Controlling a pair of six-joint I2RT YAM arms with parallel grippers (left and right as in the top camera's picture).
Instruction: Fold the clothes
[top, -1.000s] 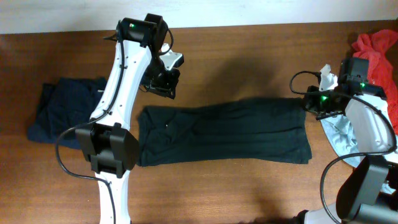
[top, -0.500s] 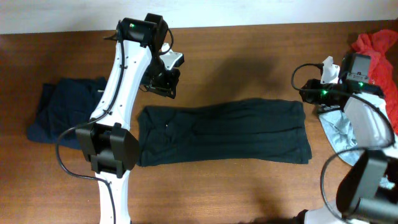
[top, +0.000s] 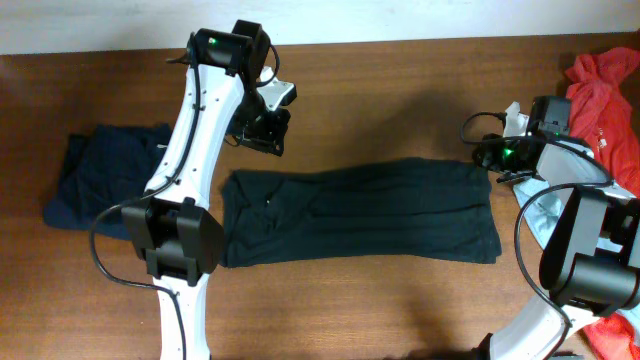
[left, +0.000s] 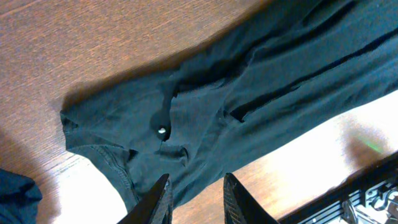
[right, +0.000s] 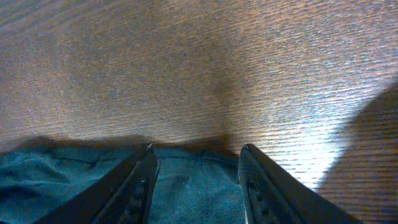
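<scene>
The right gripper (right: 197, 152), closed a second ago, is now spreading its jaws, empty, at the upper right corner of the black shirt (top: 360, 215) on the table (top: 380, 90). The left gripper (left: 195, 180) is still hovering, jaws slightly parted, above its left end

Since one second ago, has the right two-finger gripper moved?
Yes. The right gripper moved down and slightly toward the far edge of the table, judged against the long black cloth garment, which stayed put.

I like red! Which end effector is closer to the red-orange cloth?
Right. The right end effector hangs near the crumpled red-orange cloth garment; the left end effector is far across the table.
</scene>
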